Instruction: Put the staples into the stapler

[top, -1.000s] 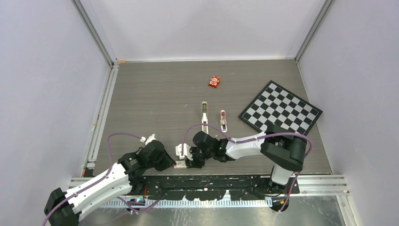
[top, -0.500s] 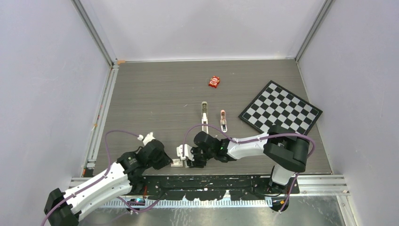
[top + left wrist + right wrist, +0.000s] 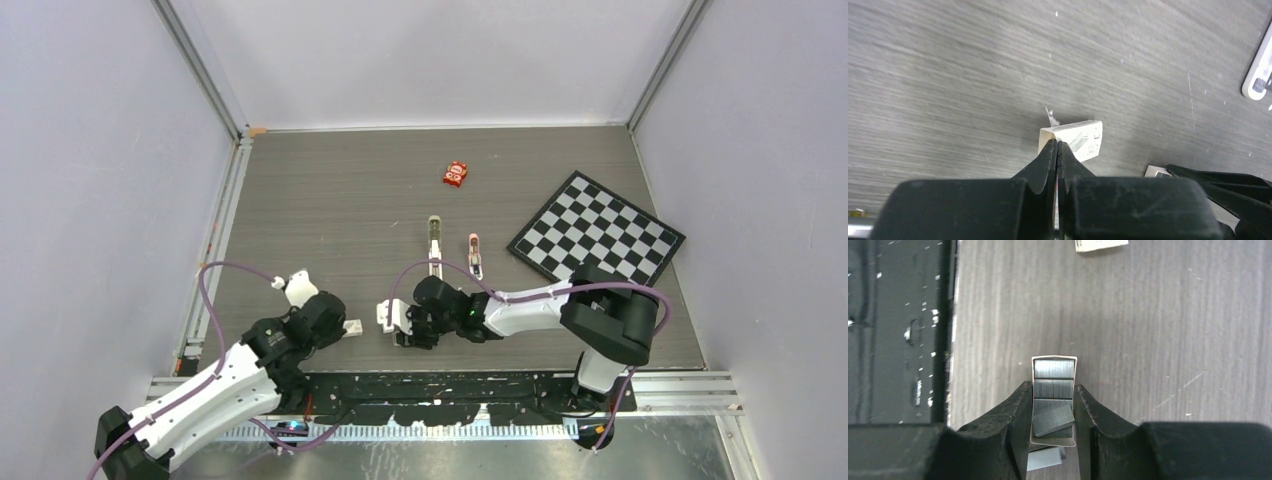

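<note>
The staples (image 3: 1053, 389) are silvery-grey blocks lying in a small white open tray (image 3: 1054, 360). One block lies loose and tilted on top of the others. My right gripper (image 3: 1052, 390) is shut on the tray's sides; in the top view it (image 3: 402, 335) is near the table's front edge. My left gripper (image 3: 1057, 143) is shut on the edge of the white card box sleeve (image 3: 1079, 138), which shows in the top view (image 3: 353, 326) left of the right gripper. The olive-grey stapler (image 3: 434, 243) lies behind the right gripper, untouched.
A pink-and-white piece (image 3: 475, 255) lies right of the stapler. A red packet (image 3: 456, 174) is farther back. A checkerboard (image 3: 597, 230) lies at the right. The black mounting rail (image 3: 898, 330) runs along the table's front edge. A grey block (image 3: 1045, 458) shows under the tray.
My left gripper has drawn back to the left with the white sleeve, now apart from the tray. My right gripper holds the tray and has shifted slightly away from the front edge.
</note>
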Tool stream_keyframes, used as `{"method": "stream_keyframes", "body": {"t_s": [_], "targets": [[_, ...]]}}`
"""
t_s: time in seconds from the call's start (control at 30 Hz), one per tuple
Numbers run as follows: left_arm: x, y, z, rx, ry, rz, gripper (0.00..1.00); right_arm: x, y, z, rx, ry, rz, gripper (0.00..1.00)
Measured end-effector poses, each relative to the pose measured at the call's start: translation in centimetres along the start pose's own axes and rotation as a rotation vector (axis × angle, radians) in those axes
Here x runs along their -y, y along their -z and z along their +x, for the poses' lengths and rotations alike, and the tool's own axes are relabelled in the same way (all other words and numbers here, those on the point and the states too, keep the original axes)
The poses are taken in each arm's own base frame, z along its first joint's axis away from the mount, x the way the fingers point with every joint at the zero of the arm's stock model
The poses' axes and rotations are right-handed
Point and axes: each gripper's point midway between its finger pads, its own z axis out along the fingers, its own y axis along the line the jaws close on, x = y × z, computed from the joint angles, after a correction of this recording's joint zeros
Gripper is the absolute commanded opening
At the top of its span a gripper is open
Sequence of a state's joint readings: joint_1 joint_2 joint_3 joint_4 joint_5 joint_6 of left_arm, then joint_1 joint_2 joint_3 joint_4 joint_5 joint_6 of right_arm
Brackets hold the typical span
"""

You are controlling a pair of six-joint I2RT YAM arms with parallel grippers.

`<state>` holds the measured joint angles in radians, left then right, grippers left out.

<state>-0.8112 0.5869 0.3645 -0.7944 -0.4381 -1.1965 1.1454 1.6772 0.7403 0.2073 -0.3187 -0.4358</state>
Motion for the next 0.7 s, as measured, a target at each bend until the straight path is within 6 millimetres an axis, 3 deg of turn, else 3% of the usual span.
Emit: {"method": "stream_keyframes", "body": {"t_s": [0.3,0.6,0.7], "targets": [[0.2,-1.8,-4.4,0.057,0.042,-0.076,0.00,4.8,-1.6,-0.8,0.027,-0.087,0.157,0.36],[-0.3,-5.1,-6.4,-0.044,0.199,-0.071,0.00,7.5,-1.9,-0.9,0.011,-0.182,0.298,0.63],[-0.1,-5.5,-6.8,-0.069,0.206,-0.060,0.12,7.7,-1.5,-0.8,0.001,-0.206,0.320,0.69]]}}
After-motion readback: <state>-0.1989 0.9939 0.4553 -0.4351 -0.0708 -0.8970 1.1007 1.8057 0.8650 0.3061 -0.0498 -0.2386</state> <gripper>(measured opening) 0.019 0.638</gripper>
